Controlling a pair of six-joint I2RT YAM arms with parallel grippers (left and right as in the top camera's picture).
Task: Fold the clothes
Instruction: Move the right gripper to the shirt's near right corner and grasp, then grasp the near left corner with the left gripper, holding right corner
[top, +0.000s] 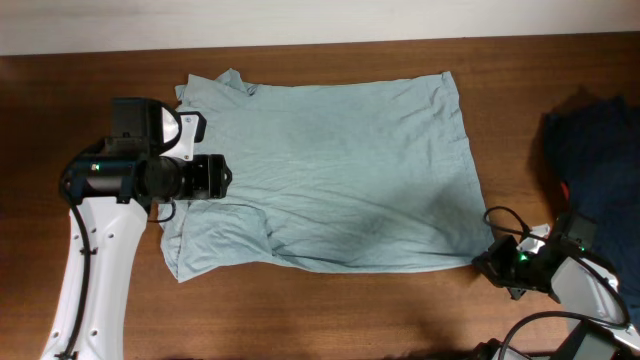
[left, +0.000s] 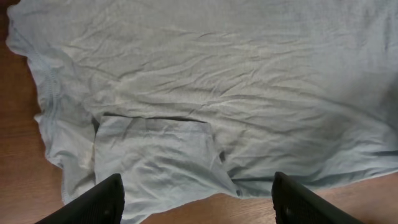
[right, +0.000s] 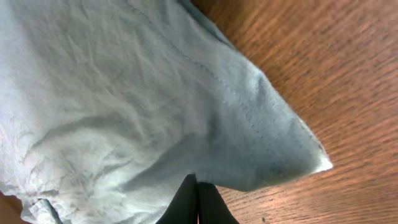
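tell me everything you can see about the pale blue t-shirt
The T-shirt is plain pale grey-blue, thin, soft-looking and wrinkled, with short sleeves. It lies spread flat on the wooden table, with one sleeve folded in over the body. The right hand is shut on its hem edge beside one bottom corner, where the cloth bunches up.

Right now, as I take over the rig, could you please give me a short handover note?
Left gripper: fingers open, hovering above the T-shirt at its sleeve end, holding nothing.
Right gripper: fingers shut at a hem corner, apparently pinching it.
T-shirt: spread flat on the table; one sleeve looks tucked onto the body.
Done: no body fold yet.
Left: fold the body.
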